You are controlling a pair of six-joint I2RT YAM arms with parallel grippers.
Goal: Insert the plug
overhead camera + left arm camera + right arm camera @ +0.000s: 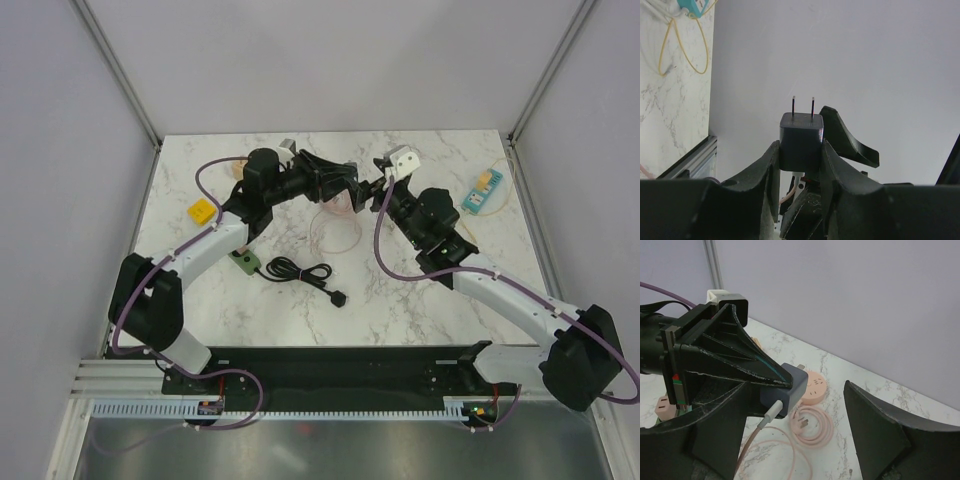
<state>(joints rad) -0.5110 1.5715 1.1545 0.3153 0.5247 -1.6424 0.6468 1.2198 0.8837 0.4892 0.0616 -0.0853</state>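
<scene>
Over your white marble tabletop (420,290), pale walls (330,60) around, left jaws clamp the dark square 2-prong plug (801,134), right jaws wide.

The marble table (420,300) bears a black cable (300,270), yellow box (202,211), green box (244,262), pink cord (827,429) and teal adapter (482,190).

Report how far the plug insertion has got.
Done: the dark adapter is off the table, clamped in the left gripper with its two prongs exposed. In hand: it is held in the air near the pink round socket, and the right gripper stands open close by, gripping nothing. Left: the prongs are in no socket, so the insertion itself is not yet done.
</scene>
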